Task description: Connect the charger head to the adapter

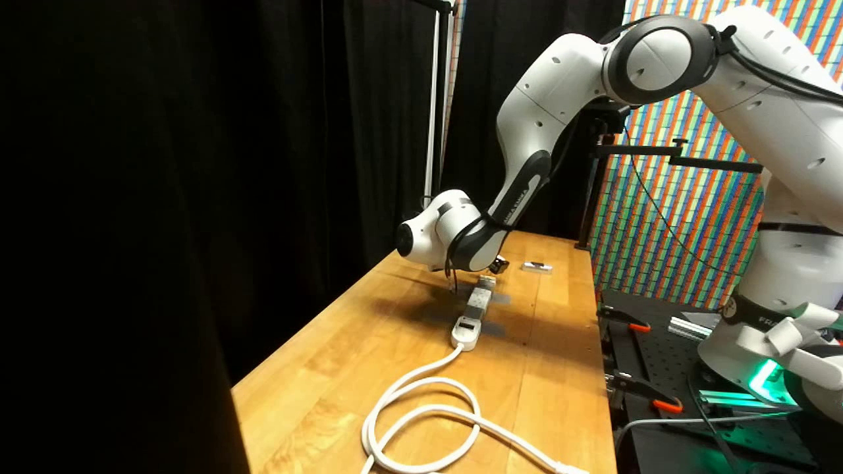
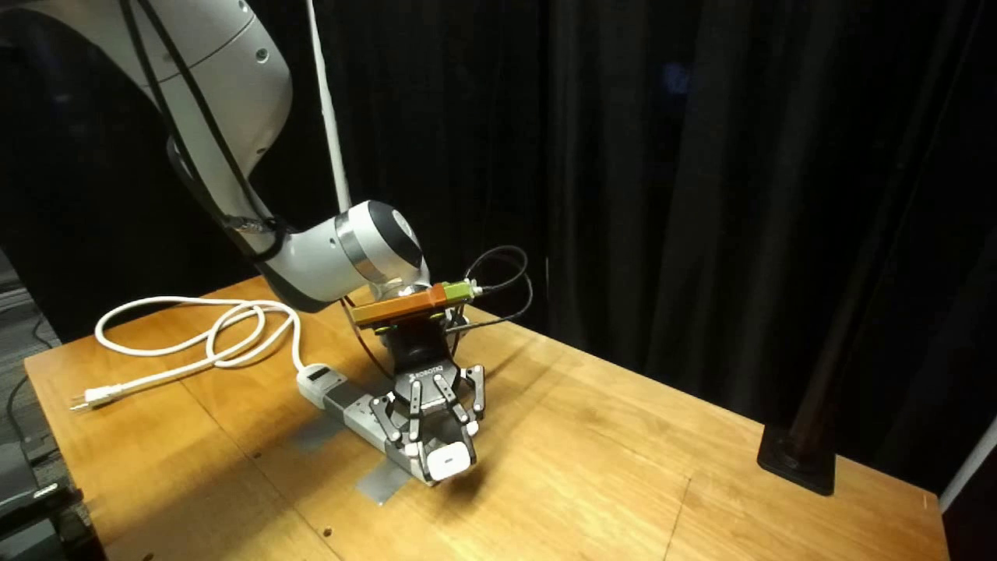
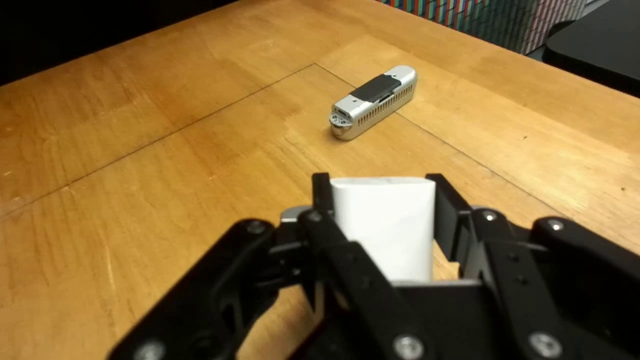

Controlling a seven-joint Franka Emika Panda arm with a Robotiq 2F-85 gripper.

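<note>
The charger head point(image 3: 387, 225) is a small white block between my fingers in the wrist view. It also shows in an exterior view point(image 2: 449, 461), where its end face with a small dark slot faces the camera. My gripper point(image 3: 382, 187) is shut on it, with a finger on each side. The adapter is a long whitish-grey strip point(image 2: 364, 419) lying on the table, also seen in an exterior view point(image 1: 479, 299). The gripper point(image 2: 445, 444) is above the strip's far end. The charger head overlaps that end in the picture; I cannot tell whether they touch. Its prongs are hidden.
A thick white cable point(image 1: 475, 415) runs from the strip in loops. Grey tape point(image 2: 385, 479) lies by the strip. A silver slotted device point(image 3: 377, 95) lies on the wooden table point(image 3: 165, 170). A black stand base point(image 2: 796, 461) and orange-tipped clamps point(image 1: 622, 317) are at the edges.
</note>
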